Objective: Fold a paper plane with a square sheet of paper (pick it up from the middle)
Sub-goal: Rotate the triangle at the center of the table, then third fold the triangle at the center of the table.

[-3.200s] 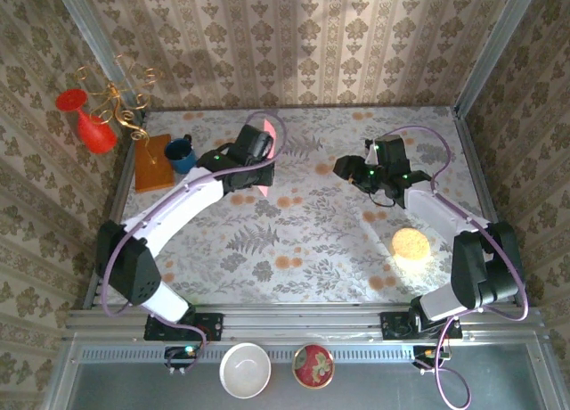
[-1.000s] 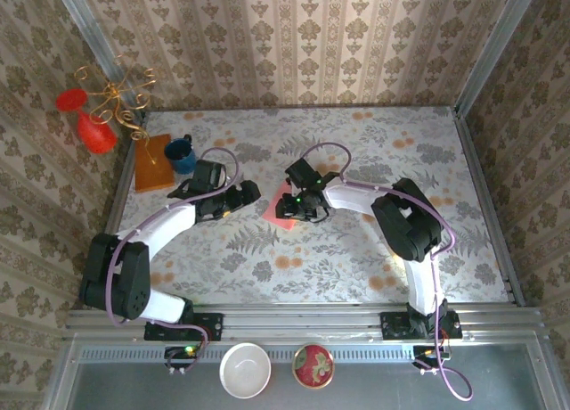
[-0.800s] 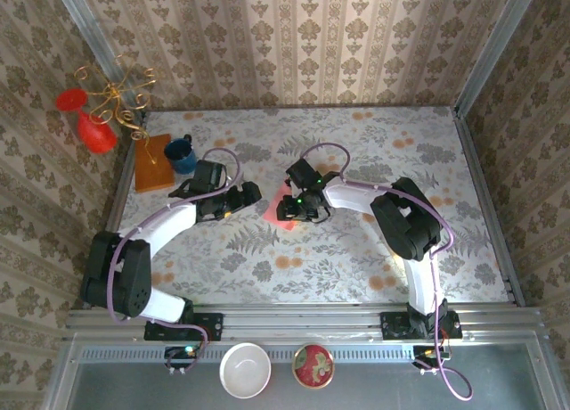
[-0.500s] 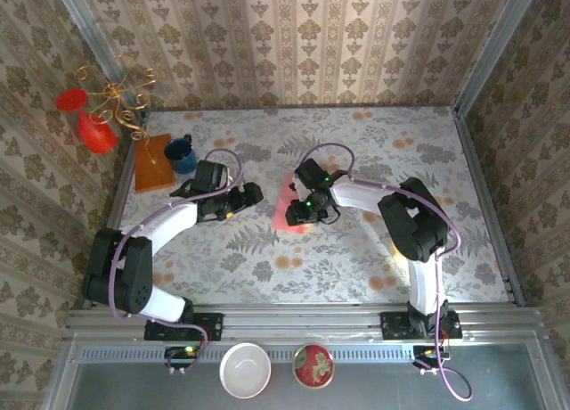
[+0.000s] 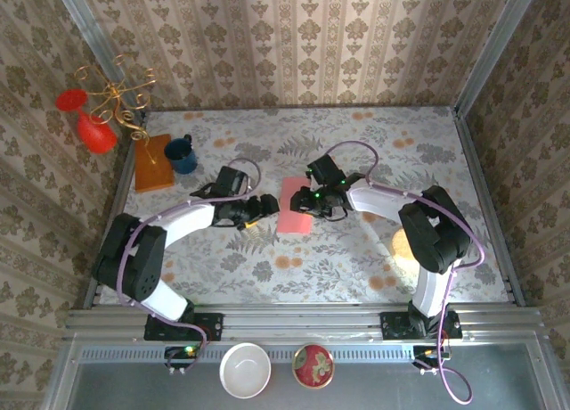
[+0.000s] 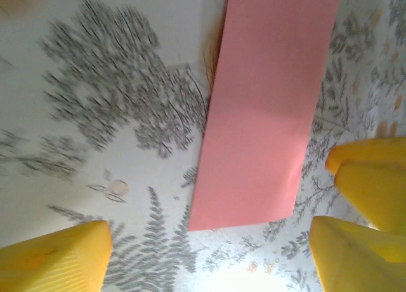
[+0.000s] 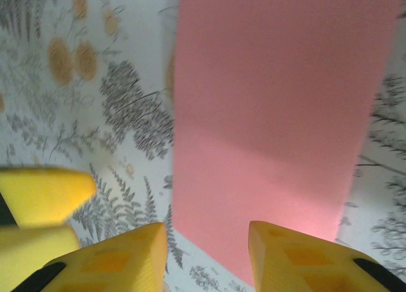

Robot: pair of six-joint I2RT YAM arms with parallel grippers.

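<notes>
The square sheet of paper point(image 5: 294, 211) lies flat on the flowered table as a long salmon-pink rectangle, apparently folded in half. My left gripper point(image 5: 265, 206) is just left of it, open, and its yellow fingertips point(image 6: 57, 257) straddle bare table in front of the paper's short end point(image 6: 254, 146). Nothing is between the left gripper's point(image 6: 209, 260) jaws. From the right, my right gripper point(image 5: 305, 200) hovers low over the paper point(image 7: 273, 114). Its jaws stand apart, one fingertip point(image 7: 304, 260) over the pink sheet and the other over the table. The right gripper point(image 7: 208, 261) pinches nothing.
A blue mug point(image 5: 181, 154) and an orange-brown board point(image 5: 151, 163) sit at the far left, near a red vase point(image 5: 92, 127) and a gold wire stand point(image 5: 116, 94). A round cork disc point(image 5: 405, 243) lies by the right arm. Two bowls point(image 5: 246, 370) stand below the table's near edge.
The paper has shifted slightly right along with the right gripper. My left gripper has slid right toward the paper's left edge, and its jaws have narrowed a little.
</notes>
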